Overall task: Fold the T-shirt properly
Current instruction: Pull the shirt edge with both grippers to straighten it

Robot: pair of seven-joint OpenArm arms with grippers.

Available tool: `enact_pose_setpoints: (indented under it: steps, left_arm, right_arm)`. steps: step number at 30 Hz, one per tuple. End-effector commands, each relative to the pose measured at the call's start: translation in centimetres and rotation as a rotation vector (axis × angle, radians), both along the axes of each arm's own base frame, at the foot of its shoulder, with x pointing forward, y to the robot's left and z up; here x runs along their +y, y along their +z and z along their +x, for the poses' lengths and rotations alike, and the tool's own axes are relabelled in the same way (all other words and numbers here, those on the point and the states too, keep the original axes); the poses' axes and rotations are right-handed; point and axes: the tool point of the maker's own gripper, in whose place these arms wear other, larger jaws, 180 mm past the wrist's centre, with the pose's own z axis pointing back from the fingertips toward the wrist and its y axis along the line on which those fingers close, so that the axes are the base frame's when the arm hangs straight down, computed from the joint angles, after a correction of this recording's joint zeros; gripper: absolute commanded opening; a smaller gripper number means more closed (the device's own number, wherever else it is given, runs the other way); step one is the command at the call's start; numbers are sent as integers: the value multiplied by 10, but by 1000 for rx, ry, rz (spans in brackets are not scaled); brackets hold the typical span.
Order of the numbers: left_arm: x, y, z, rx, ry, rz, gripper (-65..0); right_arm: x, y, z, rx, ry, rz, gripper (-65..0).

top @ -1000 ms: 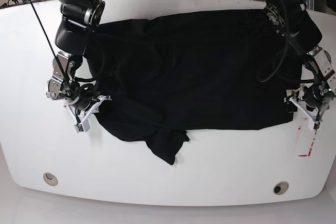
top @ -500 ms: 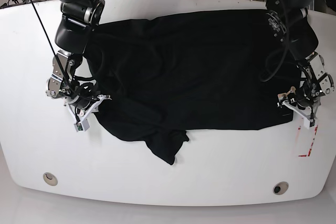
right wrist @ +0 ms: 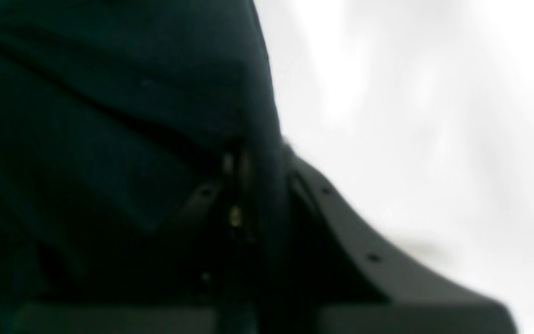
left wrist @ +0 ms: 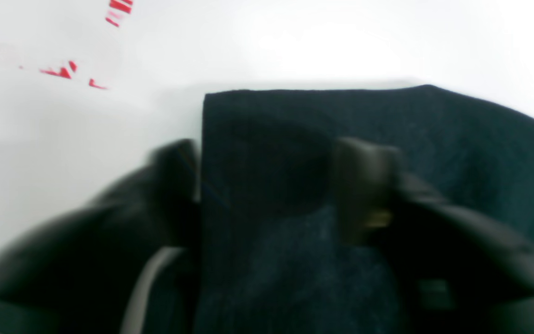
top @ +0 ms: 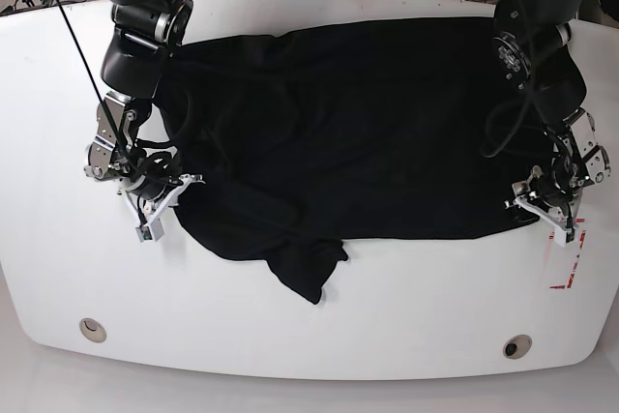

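The T-shirt [top: 348, 132] lies lengthwise between both grippers: right gripper [top: 155, 202] jaws clamp its edge, left gripper [left wrist: 267, 185] jaws straddle its corner, half-closed.

A broad white rounded table [top: 406, 287] carried red striped tape marks [top: 569, 263] near one corner and two small round holes [top: 92, 328].

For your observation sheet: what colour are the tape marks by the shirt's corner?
Red tape marks on the white table, clearest in the left wrist view.
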Motion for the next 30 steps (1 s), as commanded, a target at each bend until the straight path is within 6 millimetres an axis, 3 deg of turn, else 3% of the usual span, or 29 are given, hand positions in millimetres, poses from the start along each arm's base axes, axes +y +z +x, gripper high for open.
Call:
enact_pose_setpoints:
  steps: [1, 2, 4, 9, 13, 24, 30]
  left_arm:
    - [1, 6, 4, 4, -10, 6, -524]
    - [1, 6, 5, 1, -11, 7, -582]
    - [1, 7, 5, 1, -13, 9, -624]
    - [2, 23, 15, -34, -32, 47, -626]
    - [6, 53, 23, -101, -78, 123, -628]
    - [2, 91, 17, -123, -173, 249, -628]
    - [1, 95, 1, -99, -213, 310, -628]
  right_arm:
    - [-9, 15, 11, -37, -4, -21, -650]
    - [-11, 16, 11, -39, -5, -27, -650]
    - [-18, 23, 14, -57, -8, -48, -650]
    - [-21, 41, 20, -97, -5, -82, -650]
    - [-28, 59, 22, -116, -1, -131, -650]
    - [-44, 99, 22, -152, 0, -250, -650]
    - [-49, 105, 8, -147, -1, -310, -650]
